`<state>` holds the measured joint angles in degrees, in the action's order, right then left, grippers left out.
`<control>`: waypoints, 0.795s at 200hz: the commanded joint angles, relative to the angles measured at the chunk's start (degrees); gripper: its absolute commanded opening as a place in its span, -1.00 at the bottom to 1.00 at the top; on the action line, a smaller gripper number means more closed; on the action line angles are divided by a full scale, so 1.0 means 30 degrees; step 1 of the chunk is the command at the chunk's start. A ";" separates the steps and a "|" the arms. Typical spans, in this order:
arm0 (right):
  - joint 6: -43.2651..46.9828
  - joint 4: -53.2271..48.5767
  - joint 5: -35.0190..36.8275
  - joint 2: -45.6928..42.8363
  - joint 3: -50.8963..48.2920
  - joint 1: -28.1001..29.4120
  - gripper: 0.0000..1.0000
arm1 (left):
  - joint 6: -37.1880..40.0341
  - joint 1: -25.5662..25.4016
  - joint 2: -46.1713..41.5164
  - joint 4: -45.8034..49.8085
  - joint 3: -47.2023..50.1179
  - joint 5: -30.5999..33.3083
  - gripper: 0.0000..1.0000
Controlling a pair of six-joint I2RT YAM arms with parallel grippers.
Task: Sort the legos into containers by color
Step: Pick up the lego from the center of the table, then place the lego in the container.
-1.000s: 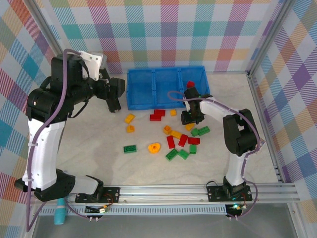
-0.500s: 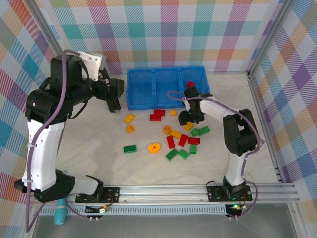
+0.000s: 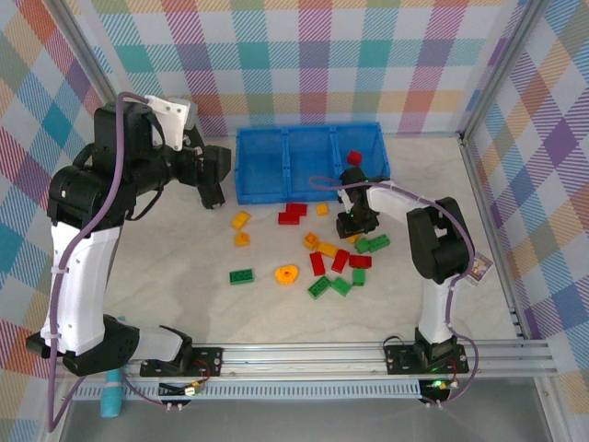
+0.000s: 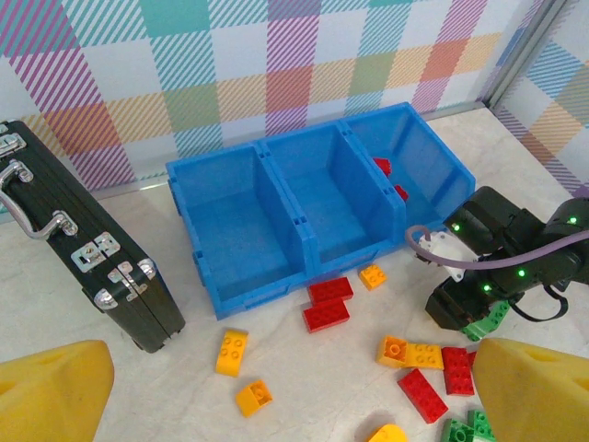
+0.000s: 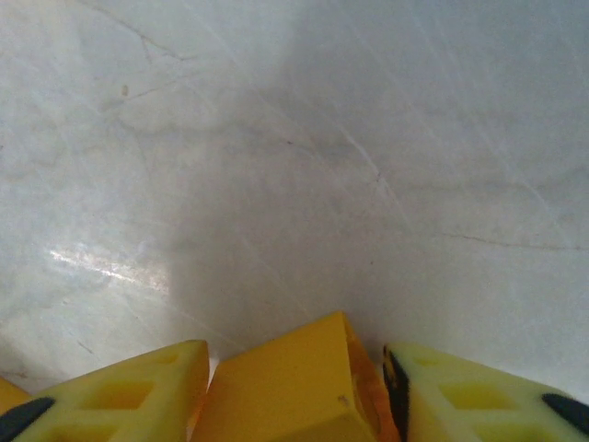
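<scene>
1. step in hand: pickup of one yellow-orange brick (image 5: 285,396) from the table (image 3: 184,295); right gripper (image 3: 357,221) narrow, both fingers pressed to that brick, low on the table, just in front of the right end of the blue three-compartment bin (image 3: 276,195).
2. next move, judged: lift above the bin's near wall; carry to a compartment other than the right one, which holds red bricks (image 3: 354,157).
3. left gripper (image 3: 216,173): spread wide, holding nothing, raised beside the bin's left end.
4. around: green bricks (image 3: 373,244) just beside the right gripper, liable to be nudged; orange ring (image 3: 287,273) and loose red, green and yellow-orange bricks scattered mid-table; black latched case (image 4: 55,230) left of the bin.
</scene>
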<state>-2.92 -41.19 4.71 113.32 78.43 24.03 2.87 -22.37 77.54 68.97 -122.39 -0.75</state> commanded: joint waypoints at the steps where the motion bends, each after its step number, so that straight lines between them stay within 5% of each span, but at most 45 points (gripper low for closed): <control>1: 0.0123 -0.0640 0.0290 0.0233 -0.0067 0.0046 -0.19 | 0.0338 -0.0164 0.0111 0.0089 -0.0366 0.0160 1.00; 47: -0.0036 -0.1391 0.0141 -0.0741 0.0688 -0.0049 -0.33 | 0.0419 -0.0164 0.0111 0.0066 -0.0249 0.0251 1.00; 92: -0.0222 -0.1034 -0.0699 -0.1522 0.5195 -0.0081 -0.33 | 0.0534 -0.0160 -0.0151 0.0038 -0.0103 0.0617 0.99; 159: 0.1431 0.4091 0.0542 0.3254 1.1545 0.0536 -0.35 | 0.0770 -0.0160 -0.0418 -0.0168 0.0448 0.0955 1.00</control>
<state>-1.10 -35.81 4.75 115.55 109.43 24.49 4.14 -22.37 77.17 68.84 -121.64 1.61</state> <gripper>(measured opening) 0.467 0.997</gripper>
